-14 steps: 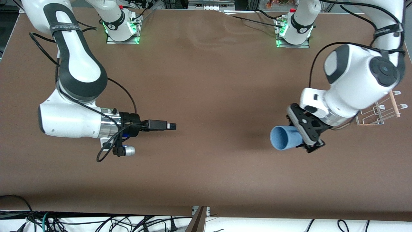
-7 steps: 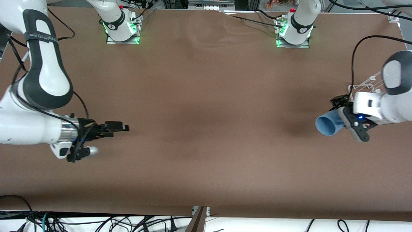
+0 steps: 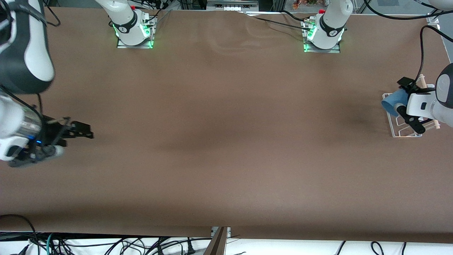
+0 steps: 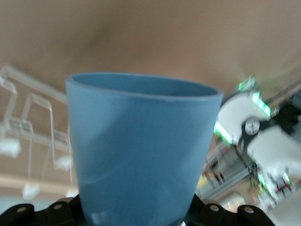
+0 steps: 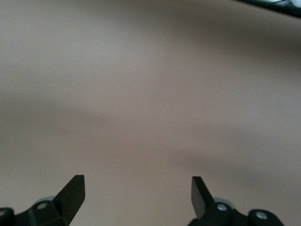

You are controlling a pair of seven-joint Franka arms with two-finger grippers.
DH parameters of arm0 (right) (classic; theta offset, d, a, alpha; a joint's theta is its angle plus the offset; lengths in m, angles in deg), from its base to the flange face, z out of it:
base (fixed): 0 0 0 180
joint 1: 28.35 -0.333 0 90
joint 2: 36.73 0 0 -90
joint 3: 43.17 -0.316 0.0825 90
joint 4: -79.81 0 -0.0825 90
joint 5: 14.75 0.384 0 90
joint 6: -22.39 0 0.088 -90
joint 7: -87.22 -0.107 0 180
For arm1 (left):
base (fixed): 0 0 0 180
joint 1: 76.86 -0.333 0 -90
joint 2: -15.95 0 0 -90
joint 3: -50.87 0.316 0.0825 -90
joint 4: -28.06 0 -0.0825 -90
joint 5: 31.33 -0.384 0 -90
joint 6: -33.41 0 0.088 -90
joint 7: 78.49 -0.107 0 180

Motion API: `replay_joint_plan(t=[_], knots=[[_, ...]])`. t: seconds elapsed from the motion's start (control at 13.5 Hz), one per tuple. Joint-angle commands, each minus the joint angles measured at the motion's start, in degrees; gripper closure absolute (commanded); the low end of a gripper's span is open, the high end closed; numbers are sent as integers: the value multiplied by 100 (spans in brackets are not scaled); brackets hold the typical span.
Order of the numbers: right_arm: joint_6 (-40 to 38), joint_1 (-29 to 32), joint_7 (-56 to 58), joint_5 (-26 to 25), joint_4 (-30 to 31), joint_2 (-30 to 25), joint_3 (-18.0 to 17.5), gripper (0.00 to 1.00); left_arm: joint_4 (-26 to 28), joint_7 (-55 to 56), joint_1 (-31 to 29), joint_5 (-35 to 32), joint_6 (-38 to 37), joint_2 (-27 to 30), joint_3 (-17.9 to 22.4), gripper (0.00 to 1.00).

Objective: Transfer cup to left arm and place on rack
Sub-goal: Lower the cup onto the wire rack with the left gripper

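- Front view shows the small light-blue plastic cup [image 3: 392, 101], tapered, plain and without a handle, held on its side in the left claw [image 3: 407, 102] over the rack's end nearest the middle of the counter.
- Its open mouth faces the right arm's end of the brown counter [image 3: 226, 141]; the matte wall carries no print.
- Left wrist view fills with the same cup [image 4: 141, 150], its rim a thin even ring, its narrow base clamped between the black fingers of the left claw [image 4: 141, 216].
- The small white wire rack [image 3: 407, 129] stands at the left arm's end of the counter, a light wooden rod [image 3: 422, 80] along its top; its looped slots [image 4: 33, 127] hold nothing that can be seen.
- The right claw [image 3: 83, 134] hangs over the right arm's end of the counter; in the right wrist view its fingers [image 5: 73, 190] stand apart with only bare counter between them.
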Motion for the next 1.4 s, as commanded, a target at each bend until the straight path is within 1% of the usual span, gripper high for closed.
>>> replay_joint_plan(t=[0.0, 0.07, 0.22, 0.37, 0.44, 0.52, 0.67, 0.74, 0.96, 1.33], knots=[[60, 30, 57, -145, 876, -860, 199, 0, 267, 67, -22, -1007, -448, -5, -27, 100], [69, 21, 66, -250, 903, -975, 217, 0, 302, 67, -39, -1202, -572, -75, -27, 100], [8, 38, 75, -444, 1069, -1317, 217, 0, 425, 66, -101, -1519, -617, -399, -27, 100], [-1, 38, 66, -453, 1612, -1712, 304, 0, 653, 206, -162, -1861, -564, -619, -27, 100], [-19, 38, 31, -436, 1824, -1924, 340, 0, 759, 407, -293, -1985, -564, -655, -27, 100], [-184, 38, -161, -427, 1913, -2056, 340, 0, 829, 662, -364, -2073, -564, -768, -27, 100], [-615, 30, -1186, -375, 1923, -2101, 340, 0, 865, 1041, -408, -2477, -581, -1058, -27, 100], [-643, 12, -1522, -365, 1923, -2119, 314, 0, 848, 1077, -408, -2661, -590, -1120, -27, 100], [-608, -14, -1403, -392, 1949, -2093, 305, 0, 795, 1112, -399, -2890, -625, -1121, -27, 100], [-696, -23, -1261, -392, 1765, -1961, 305, 0, 891, 1385, -399, -2927, -652, -1279, -27, 100]])
